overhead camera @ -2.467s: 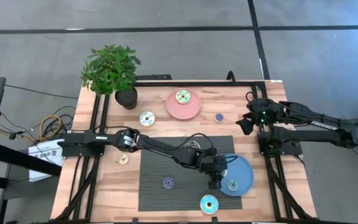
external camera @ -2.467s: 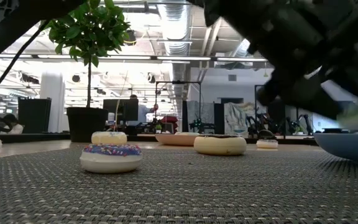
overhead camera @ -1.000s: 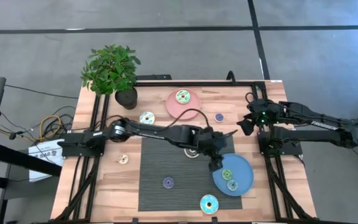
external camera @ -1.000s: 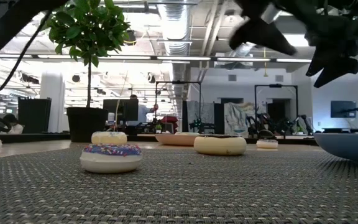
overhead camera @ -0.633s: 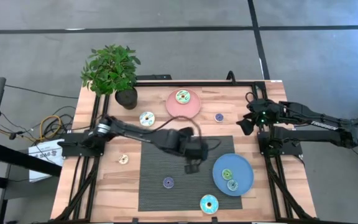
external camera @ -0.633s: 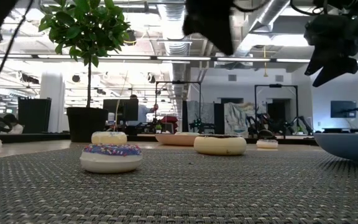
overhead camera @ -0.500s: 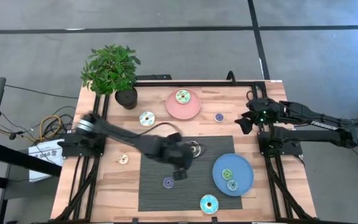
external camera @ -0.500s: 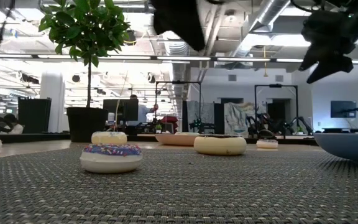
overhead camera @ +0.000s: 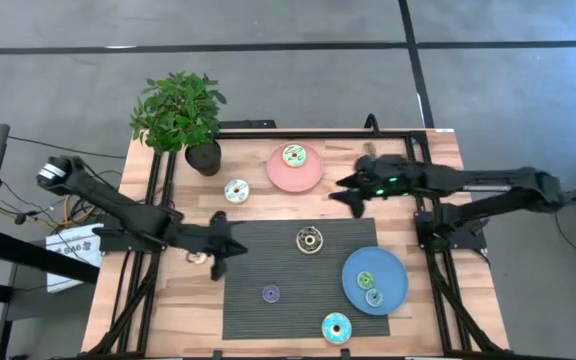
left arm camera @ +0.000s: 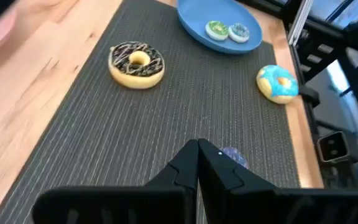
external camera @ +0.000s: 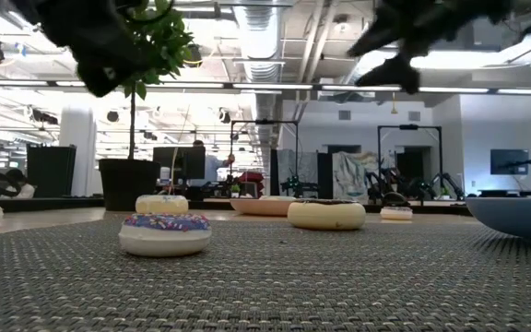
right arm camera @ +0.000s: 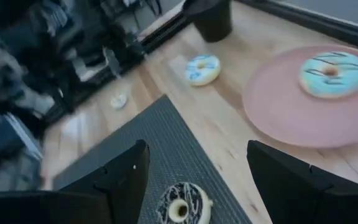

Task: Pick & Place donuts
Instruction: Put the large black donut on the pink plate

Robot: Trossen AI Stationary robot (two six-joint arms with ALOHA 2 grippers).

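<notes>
**Donuts spread over wood, mat and two plates**

A pale wooden table (overhead camera: 168, 300) carries a dark woven mat (overhead camera: 268, 265) at its middle. The left gripper (overhead camera: 218, 262) hangs over the mat's left edge, its fingers (left arm camera: 199, 163) clenched together on nothing. The right gripper (overhead camera: 353, 195) reaches over the wood beside the pink plate (overhead camera: 286, 175), its fingers (right arm camera: 124, 171) spread wide and empty.

On the pink plate lies a cyan donut (overhead camera: 294, 155). On the blue plate (overhead camera: 393, 270), at the mat's right edge, sit a green donut (overhead camera: 365, 280) and a small pale-green donut (overhead camera: 374, 297). A brown-iced donut (overhead camera: 309, 238) rests near the mat's back edge, a purple donut (overhead camera: 270, 293) nearer its front, and a large cyan donut (overhead camera: 336, 327) on the mat's front edge. Another cyan-and-white donut (overhead camera: 236, 190) lies on bare wood left of the pink plate, and a small cream donut (overhead camera: 197, 257) just beside the left gripper.

A potted plant (overhead camera: 180, 115) stands at the table's far left corner. Round the table runs grey floor (overhead camera: 488, 90) with dark lines; cables (overhead camera: 78, 200) coil at the left. Level across the table, a bright workshop shows, with ceiling ducts (external camera: 256, 37), strip lights and monitors (external camera: 182, 161).
</notes>
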